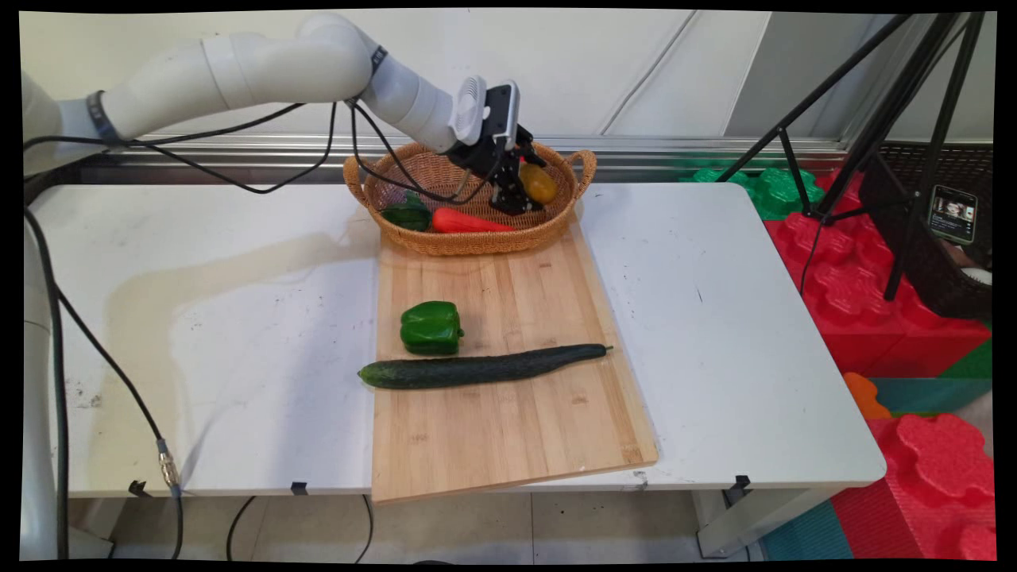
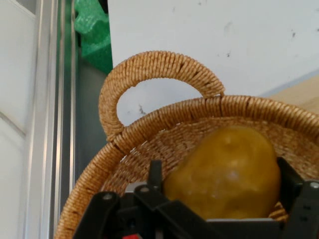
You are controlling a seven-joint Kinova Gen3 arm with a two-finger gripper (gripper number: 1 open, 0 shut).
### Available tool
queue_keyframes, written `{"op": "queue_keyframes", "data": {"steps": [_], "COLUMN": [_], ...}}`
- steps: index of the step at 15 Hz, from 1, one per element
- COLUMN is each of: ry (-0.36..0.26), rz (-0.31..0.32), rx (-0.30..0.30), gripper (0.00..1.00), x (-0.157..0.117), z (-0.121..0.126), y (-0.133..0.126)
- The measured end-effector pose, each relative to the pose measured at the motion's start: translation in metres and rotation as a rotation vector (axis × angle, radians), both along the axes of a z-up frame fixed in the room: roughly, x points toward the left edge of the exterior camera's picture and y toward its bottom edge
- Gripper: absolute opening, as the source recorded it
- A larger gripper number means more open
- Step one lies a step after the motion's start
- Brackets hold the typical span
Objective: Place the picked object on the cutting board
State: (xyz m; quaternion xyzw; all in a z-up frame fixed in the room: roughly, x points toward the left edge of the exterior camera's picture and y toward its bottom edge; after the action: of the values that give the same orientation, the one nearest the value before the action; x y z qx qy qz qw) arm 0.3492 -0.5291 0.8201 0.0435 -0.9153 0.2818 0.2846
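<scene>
Jaws [image 2: 227, 211] closed on a yellow-brown potato [image 2: 224, 174]; in the hand view one finger shows at each side of it, both touching. In the main view the potato [image 1: 538, 183] sits between the fingers, inside the wicker basket [image 1: 445, 242], toward its 3 o'clock end. Whether the potato rests on the basket floor or hangs just clear of it: cannot tell from either view.

Hand view, past the potato: basket wall and one looped handle [image 2: 149, 74] at 11 o'clock, white table [image 2: 209, 25] beyond it.

Also in the basket: a red carrot-shaped piece [image 1: 469, 222] lying along the near wall, at about 8 o'clock from the jaws; a dark green vegetable [image 1: 407, 213] at the basket's 9 o'clock end. Neither touches the jaws.

The basket stands on the far end of a wooden board [image 1: 508, 429], which runs toward 6 o'clock and overhangs the table's near edge. On the board, well apart from the basket: a green pepper [image 1: 431, 327] left of centre and, just beside it at 6 o'clock, a long cucumber [image 1: 485, 367] lying crosswise, its left tip past the board's edge.

Progress, as judgement only: pepper and cucumber lie out on the board, three pieces are in the basket, one of them gripped. No goal stated, so which set counts as done cannot be said.
</scene>
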Motion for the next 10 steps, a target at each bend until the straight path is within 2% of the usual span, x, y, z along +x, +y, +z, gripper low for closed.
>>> {"op": "queue_keyframes", "data": {"steps": [10], "ry": [0.140], "rz": [0.079], "rx": [0.069], "gripper": [0.00], "x": [0.030], "z": [0.039], "y": [0.054]}}
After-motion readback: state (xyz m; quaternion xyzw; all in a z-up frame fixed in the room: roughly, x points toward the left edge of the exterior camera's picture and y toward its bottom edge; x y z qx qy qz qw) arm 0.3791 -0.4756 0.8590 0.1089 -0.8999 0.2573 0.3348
